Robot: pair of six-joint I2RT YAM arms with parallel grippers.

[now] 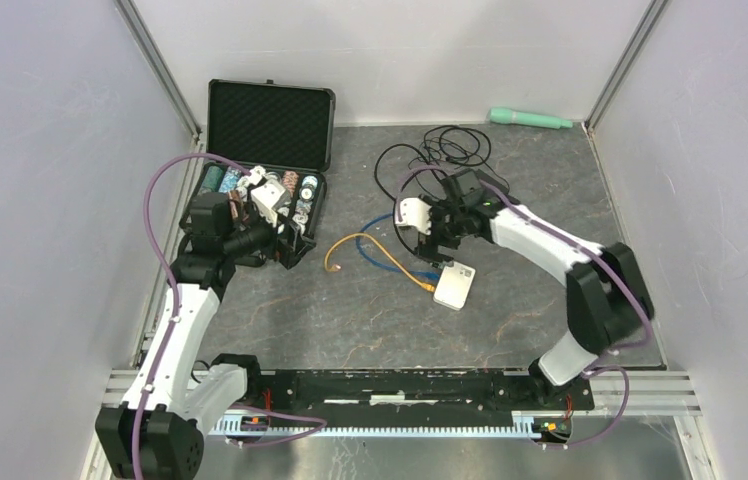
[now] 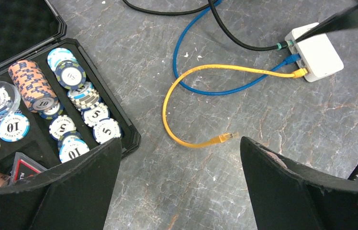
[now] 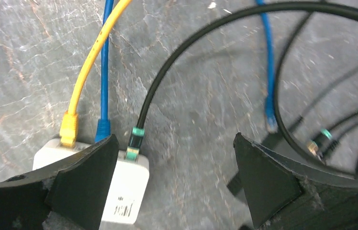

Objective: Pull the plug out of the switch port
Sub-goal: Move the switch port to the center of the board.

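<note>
1. Grey marbled worktop (image 1: 370, 320) boxed in by pale walls, with both arms reaching in from the near edge.
2. Right of centre lies the white switch (image 3: 119, 191), flat on the stone. Three leads sit side by side in its ports — a yellow cable (image 3: 88, 62), a blue cable (image 3: 104, 62) and a black cable (image 3: 158, 82).
3. The black cable ends in a teal-collared plug (image 3: 135, 139), seated in the end port of that row.
4. The right arm (image 1: 540, 240) hangs over the switch. The right jaws stand wide apart and grip nothing. In the wrist view one finger (image 3: 81, 177) covers a corner of the switch just beside the teal-collared plug, and the other is well off to the far side.
5. The left arm (image 1: 185, 320) leans over the edge of an open black case (image 1: 270, 125) filled with poker chips (image 2: 33, 86). The left jaws are also spread wide and empty.
6. The yellow cable's free end (image 2: 224, 138) lies loose on the worktop between case and switch — touching neither.
7. A loose coil of black wire (image 1: 450, 145) rests behind the right arm.
</note>
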